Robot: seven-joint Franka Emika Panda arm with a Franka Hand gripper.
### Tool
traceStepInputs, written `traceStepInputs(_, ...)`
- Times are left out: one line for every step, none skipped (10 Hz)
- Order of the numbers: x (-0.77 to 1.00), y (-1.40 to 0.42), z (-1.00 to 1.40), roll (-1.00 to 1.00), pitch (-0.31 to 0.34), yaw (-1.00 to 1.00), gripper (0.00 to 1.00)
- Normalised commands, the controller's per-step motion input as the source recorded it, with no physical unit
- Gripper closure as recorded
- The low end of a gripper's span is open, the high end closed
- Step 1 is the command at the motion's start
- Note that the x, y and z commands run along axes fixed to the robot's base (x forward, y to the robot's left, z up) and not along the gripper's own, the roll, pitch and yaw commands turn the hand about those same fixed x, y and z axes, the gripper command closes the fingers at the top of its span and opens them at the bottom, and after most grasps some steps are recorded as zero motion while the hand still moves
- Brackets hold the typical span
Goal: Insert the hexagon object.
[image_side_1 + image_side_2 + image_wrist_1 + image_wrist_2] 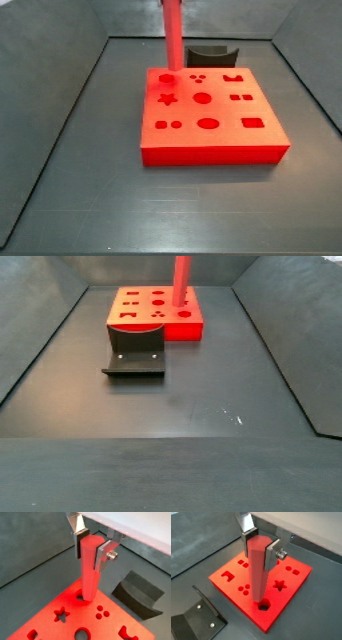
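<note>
Gripping the hexagon object [90,567] near its upper end, the gripper [91,543] shows only in the wrist views: its fingers [105,556] press against opposite sides of the bar, and the rest of the arm is cut off above. In both side views the gripper is out of frame, so only the upright red bar [173,35] enters from the top edge. Its lower end hangs just above a hole near a corner of the red block [294,579]; the hole still shows open, so the bar has not entered it yet. Other shaped holes are open across the block's top. The block rests on the dark counter [201,396]. Just beside it stands the fixture [135,359], partly cropped in the second wrist view [194,619].
</note>
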Motion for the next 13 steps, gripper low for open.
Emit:
traceStepInputs(-0.05,0.0,-0.23,-0.07,0.0,0.04,1.0)
traceStepInputs(-0.08,0.0,-0.19,-0.11,-0.011,0.03,1.0)
traceStepInputs(-0.12,0.0,-0.18,-0.1,-0.024,0.0,1.0)
traceStepInputs(-0.1,0.0,-0.18,-0.06,-0.071,0.01,1.0)
traceStepInputs(0.0,0.0,-0.22,-0.04,-0.09,0.02,1.0)
traceStepInputs(-0.05,0.0,-0.23,-0.01,-0.091,0.02,1.0)
traceStepInputs(-0.08,-0.01,-0.22,-0.02,-0.1,0.02,1.0)
traceStepInputs(-0.06,0.0,-0.18,0.0,-0.08,0.01,1.0)
traceStepInputs(-0.16,0.0,-0.15,0.0,-0.063,0.0,1.0)
traceStepInputs(-0.37,0.0,-0.09,0.0,-0.06,0.0,1.0)
traceStepInputs(-0.33,-0.03,-0.11,0.0,-0.083,0.0,1.0)
traceStepInputs(-0.15,-0.07,-0.16,0.0,-0.09,0.03,1.0)
traceStepInputs(0.0,-0.05,-0.2,-0.02,-0.073,0.08,1.0)
